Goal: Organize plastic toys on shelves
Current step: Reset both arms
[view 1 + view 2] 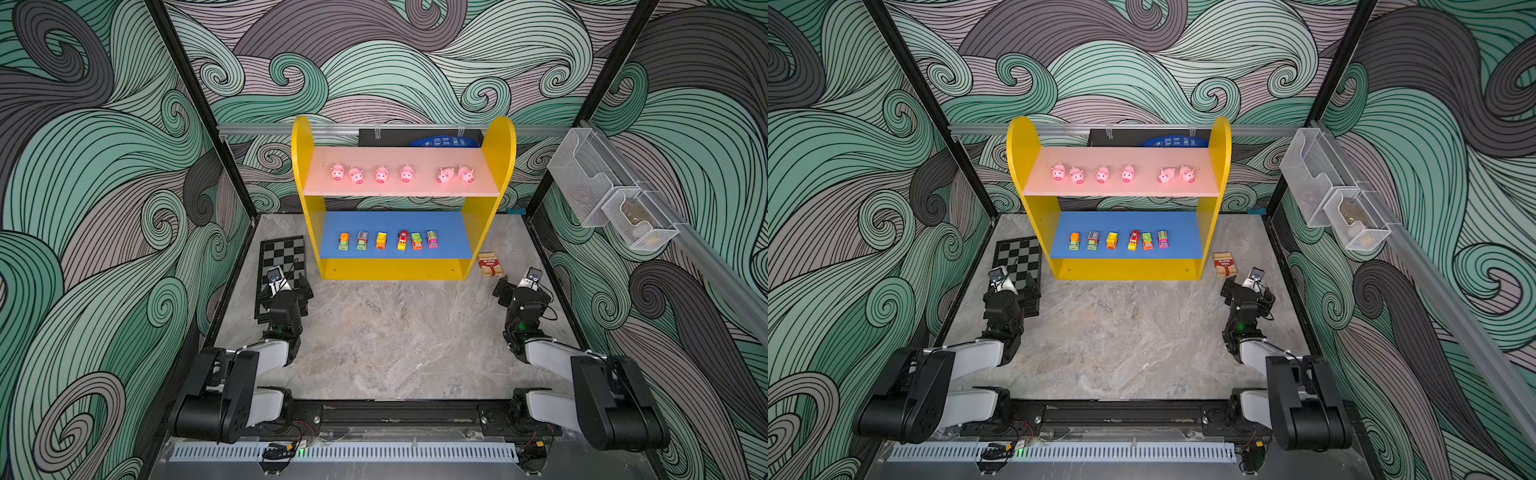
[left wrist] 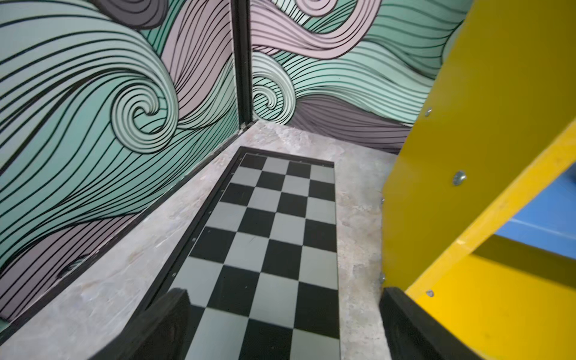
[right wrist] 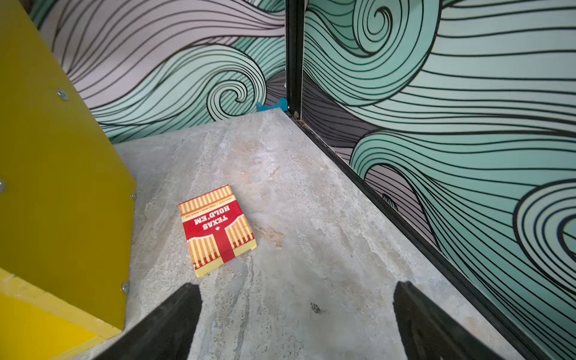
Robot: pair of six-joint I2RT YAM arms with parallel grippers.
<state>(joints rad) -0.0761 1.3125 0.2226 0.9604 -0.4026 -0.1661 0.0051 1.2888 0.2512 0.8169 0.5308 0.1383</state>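
Walls [image 1: 83, 166]: flat panels printed with teal, mint and mauve-grey wave swirls in black line, set between black corner posts.
Table [image 1: 395, 340]: matt grey slab with a marbled stone look and a black edge.
Shelf unit [image 1: 302, 166]: yellow two-tier stand of painted board with rounded-top side panels and screw heads on the sides. It stands at twelve o'clock on the table, open front toward six.
Upper board [image 1: 399, 154]: smooth pale pink plank, carrying all six pigs.
Lower board [image 1: 453, 232]: smooth blue plank, carrying all six vehicles.
Baskets [image 1: 598, 183]: two silver wire-mesh bins hung on the wall rail at two o'clock, above the table. Their contents are too blurred to name.
Checkerboard [image 1: 282, 253]: thin flat grey-and-black squared mat with a black rim, at nine to ten o'clock. It lies just beside the unit's side panel without touching it.
Left gripper [image 2: 283, 293]: black, flat-fingered, jaws spread wide with nothing between them, over the checkerboard's six o'clock end.
Right gripper [image 3: 296, 285]: same build, jaws wide apart and empty, over bare table at three o'clock, near the card box but apart from it.
Card box [image 3: 218, 229]: small flat red-and-tan striped cardboard pack printed "TEXAS HOLD'EM". It lies flat at two o'clock, just beside the unit's front corner.
Pigs [image 1: 381, 174]: six small glossy pink plastic figures with rounded bodies and red snouts, in one row. Four sit toward nine o'clock, then a gap, then two toward three.
Vehicles [image 1: 381, 240]: six tiny blocky plastic cars and trucks in orange, green, yellow, red and pink, parked side by side.
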